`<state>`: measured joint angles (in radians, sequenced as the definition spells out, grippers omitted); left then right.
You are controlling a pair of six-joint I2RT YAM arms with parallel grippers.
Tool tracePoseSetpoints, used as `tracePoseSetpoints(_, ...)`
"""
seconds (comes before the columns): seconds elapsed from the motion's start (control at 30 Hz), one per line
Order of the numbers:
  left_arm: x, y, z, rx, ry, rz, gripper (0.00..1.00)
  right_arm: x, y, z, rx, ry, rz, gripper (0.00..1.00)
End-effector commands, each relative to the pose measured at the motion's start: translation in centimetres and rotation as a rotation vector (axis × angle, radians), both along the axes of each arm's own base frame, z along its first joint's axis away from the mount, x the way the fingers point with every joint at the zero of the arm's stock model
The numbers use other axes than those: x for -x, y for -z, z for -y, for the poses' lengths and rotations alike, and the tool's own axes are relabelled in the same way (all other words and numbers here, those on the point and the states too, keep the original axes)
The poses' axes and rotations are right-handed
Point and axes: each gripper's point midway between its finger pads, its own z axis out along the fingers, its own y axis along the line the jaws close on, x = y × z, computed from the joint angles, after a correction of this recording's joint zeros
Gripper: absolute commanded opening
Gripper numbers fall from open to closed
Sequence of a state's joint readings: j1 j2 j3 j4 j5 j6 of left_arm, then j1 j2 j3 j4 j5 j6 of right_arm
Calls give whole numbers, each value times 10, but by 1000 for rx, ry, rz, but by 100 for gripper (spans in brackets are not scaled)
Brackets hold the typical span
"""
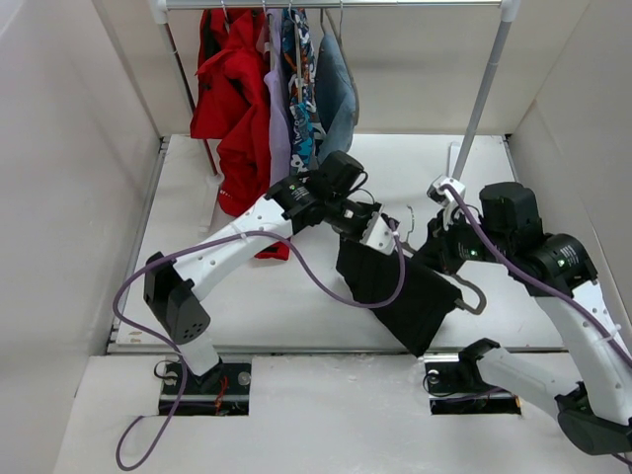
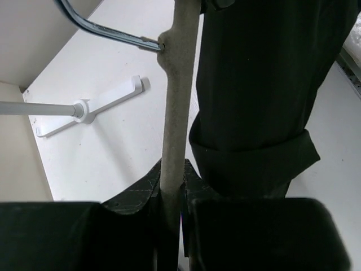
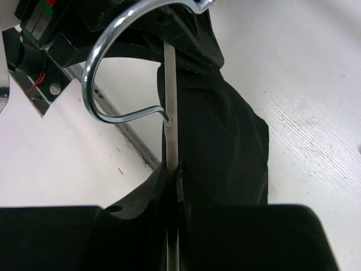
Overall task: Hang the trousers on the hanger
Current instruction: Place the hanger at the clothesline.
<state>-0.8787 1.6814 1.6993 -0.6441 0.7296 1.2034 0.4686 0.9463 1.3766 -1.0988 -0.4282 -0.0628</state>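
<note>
Left gripper (image 2: 172,195): fingers clamped on the grey-beige bar of the hanger (image 2: 180,84). The trousers (image 2: 259,96) hang just beside the bar, at 3 o'clock.

Right gripper (image 3: 172,178): fingers clamped on the same hanger's thin edge. Its wire hook (image 3: 113,73) curls at 11 o'clock, with black fabric at 2 o'clock.

Top view: trousers sit between both grippers, spreading toward 6 o'clock over the white table (image 1: 257,306). Clothes rail (image 1: 336,5) at 12 o'clock carries red, lilac, patterned and blue-grey garments (image 1: 267,99). White walls on three sides.
</note>
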Motion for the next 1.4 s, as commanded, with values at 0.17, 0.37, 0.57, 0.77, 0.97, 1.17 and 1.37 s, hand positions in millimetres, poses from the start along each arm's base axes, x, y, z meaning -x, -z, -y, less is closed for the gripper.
tracePoseSetpoints(0.17, 13, -56, 4, 167, 48, 62, 0, -8, -57, -15, -204, 21, 213, 48)
tracePoseSetpoints(0.37, 13, -53, 8, 146, 62, 29, 0, -29, -94, -11, -346, 166, 316, 54)
tracePoseSetpoints(0.57, 15, -57, 8, 151, 69, 26, 0, -42, -105, -11, -365, 223, 352, 49)
tracePoseSetpoints(0.77, 13, -47, 8, 119, 51, -6, 0, -41, -111, -19, -364, 179, 369, 46)
tracePoseSetpoints(0.97, 18, -44, 5, 120, 77, 10, 0, -48, -114, -13, -340, 211, 413, 8)
tracePoseSetpoints(1.17, 23, -43, 4, 122, 111, 15, 0, -33, -115, -24, -302, 38, 478, 0)
tracePoseSetpoints(1.37, 26, -42, 3, 117, 110, -10, 0, -31, -98, -24, -197, 0, 380, 54)
